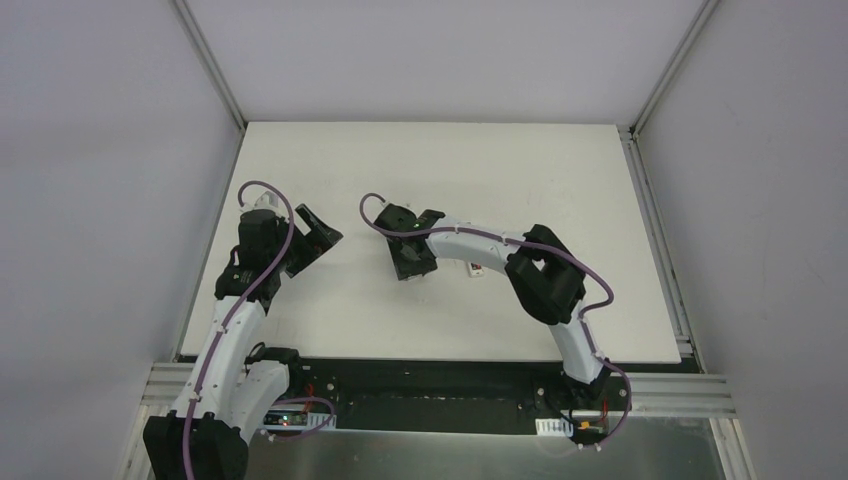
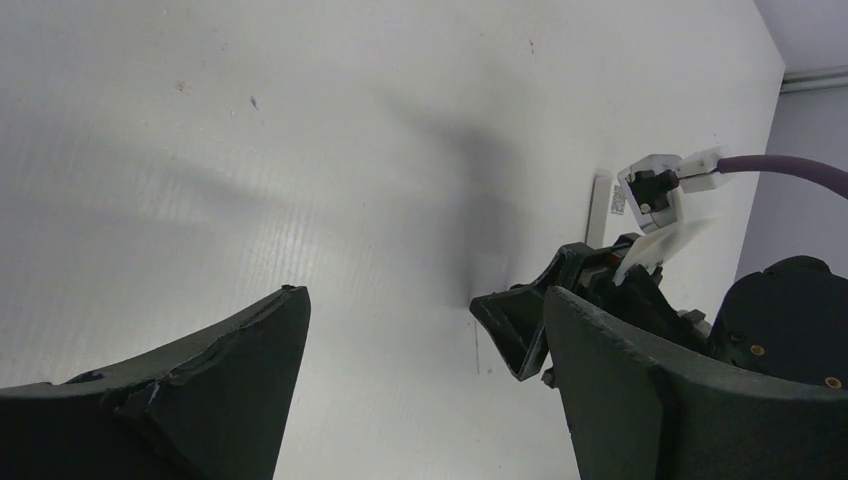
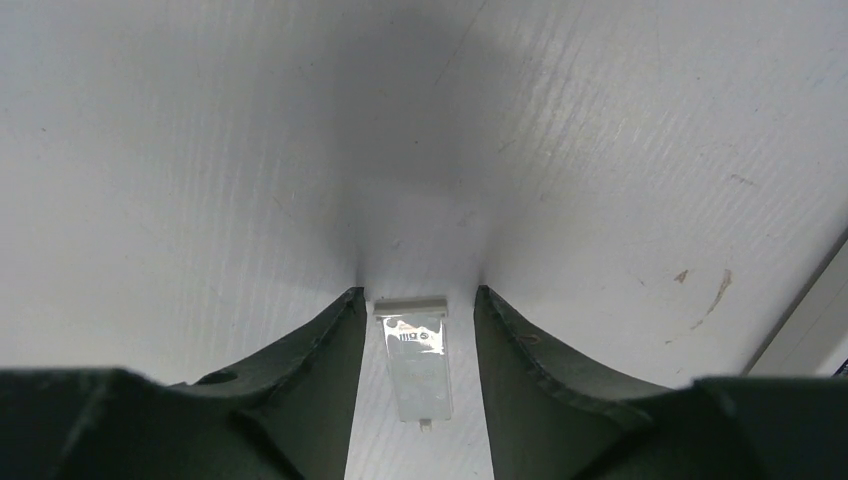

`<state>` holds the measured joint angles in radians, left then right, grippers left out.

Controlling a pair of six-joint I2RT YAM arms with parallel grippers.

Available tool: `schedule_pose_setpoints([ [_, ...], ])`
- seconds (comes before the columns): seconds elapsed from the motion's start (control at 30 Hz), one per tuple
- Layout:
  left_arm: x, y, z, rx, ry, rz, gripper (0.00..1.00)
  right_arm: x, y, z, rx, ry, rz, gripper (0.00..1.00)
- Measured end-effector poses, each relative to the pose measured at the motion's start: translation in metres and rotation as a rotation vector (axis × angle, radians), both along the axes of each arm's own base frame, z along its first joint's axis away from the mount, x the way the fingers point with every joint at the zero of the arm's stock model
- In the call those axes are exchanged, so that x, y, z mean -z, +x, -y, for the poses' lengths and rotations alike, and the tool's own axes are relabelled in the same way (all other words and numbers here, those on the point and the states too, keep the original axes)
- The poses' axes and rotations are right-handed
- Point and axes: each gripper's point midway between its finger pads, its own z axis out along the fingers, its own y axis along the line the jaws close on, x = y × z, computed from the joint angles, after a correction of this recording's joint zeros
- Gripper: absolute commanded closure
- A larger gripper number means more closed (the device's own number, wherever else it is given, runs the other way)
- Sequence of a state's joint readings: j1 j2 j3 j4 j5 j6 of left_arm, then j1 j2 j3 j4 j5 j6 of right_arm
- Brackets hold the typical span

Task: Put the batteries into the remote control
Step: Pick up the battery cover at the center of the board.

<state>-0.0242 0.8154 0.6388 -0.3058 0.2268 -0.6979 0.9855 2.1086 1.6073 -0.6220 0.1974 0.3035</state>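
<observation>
The remote control [image 1: 477, 266] is a slim white bar lying just right of my right gripper [image 1: 410, 262]; in the left wrist view the remote control [image 2: 603, 205] shows beyond that gripper. A red speck sits at it in the top view, too small to name; the batteries do not clearly show. My right gripper [image 3: 418, 292] stands open, low over the table. A small loose silver piece lies flat between its fingers, with a gap on each side. My left gripper [image 2: 425, 297] [image 1: 318, 238] hangs open and empty to the left.
The white table [image 1: 500, 170] has grey walls on three sides. A few small marks [image 3: 715, 290] stain its surface. The right arm's elbow [image 1: 545, 275] and purple cable [image 1: 480, 240] hang over the table near the remote control.
</observation>
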Motion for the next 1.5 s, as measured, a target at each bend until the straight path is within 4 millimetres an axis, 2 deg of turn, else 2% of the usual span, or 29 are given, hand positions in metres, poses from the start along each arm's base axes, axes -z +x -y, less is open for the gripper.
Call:
schedule_pose_setpoints([
  [0.23,0.001,-0.001,0.000,0.000,0.000,-0.008,0.12,0.002,-0.003,0.000,-0.001,-0.023,-0.024,0.51],
  [0.43,0.001,-0.001,0.000,0.000,0.000,-0.008,0.12,0.004,-0.009,0.002,-0.015,-0.045,-0.051,0.57],
  [0.77,0.001,-0.001,0.000,0.001,0.000,-0.008,0.11,0.005,-0.008,0.000,-0.029,-0.055,-0.051,0.63],
  [0.9,0.001,-0.002,0.001,0.008,-0.002,-0.007,0.11,0.005,-0.007,0.000,-0.035,-0.056,-0.050,0.71],
  [0.97,0.001,-0.002,0.002,0.015,-0.005,-0.007,0.11,0.005,-0.007,0.001,-0.035,-0.054,-0.050,0.72],
  [1.2,0.000,-0.006,0.011,0.064,-0.033,-0.009,0.12,0.004,-0.003,0.000,-0.024,-0.043,-0.042,0.73],
  [1.33,0.010,-0.013,0.019,0.100,-0.053,-0.038,0.12,0.002,0.004,0.002,0.007,-0.020,-0.024,0.73],
  [1.5,0.026,-0.026,0.043,0.197,-0.053,-0.088,0.13,-0.018,0.025,0.018,0.102,0.046,0.006,0.73],
])
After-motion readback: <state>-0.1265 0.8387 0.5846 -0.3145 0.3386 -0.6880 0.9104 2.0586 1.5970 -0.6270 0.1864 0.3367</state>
